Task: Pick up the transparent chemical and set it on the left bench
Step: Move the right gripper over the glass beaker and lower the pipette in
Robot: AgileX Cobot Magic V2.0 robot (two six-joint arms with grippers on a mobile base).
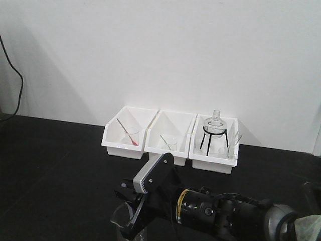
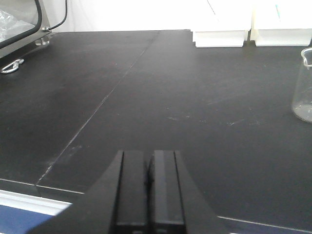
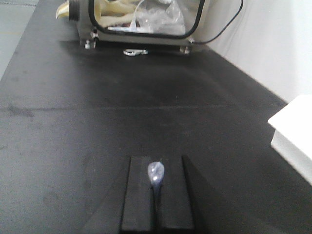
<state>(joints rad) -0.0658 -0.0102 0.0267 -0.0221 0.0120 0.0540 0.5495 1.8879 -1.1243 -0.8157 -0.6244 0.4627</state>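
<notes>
Matte black left bench (image 3: 73,122); claw (image 3: 156,195) pinches translucent pipette (image 3: 155,173).

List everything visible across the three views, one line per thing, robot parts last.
bench: one, matte black, against the white wall.
storage bins: three, white, in a row at the wall.
red-tipped rod: one, leaning in the left bin.
small beaker: one, clear, in the middle bin.
glass flask on black stand: one, in the right bin.
beaker: one, clear, on the bench, right edge of the left wrist view.
glove box: one, grey with a window, at the bench's far end.
pipette: one, translucent, between the right gripper's fingers.
left gripper: black, shut, empty.
right gripper: black, shut on the pipette.
</notes>
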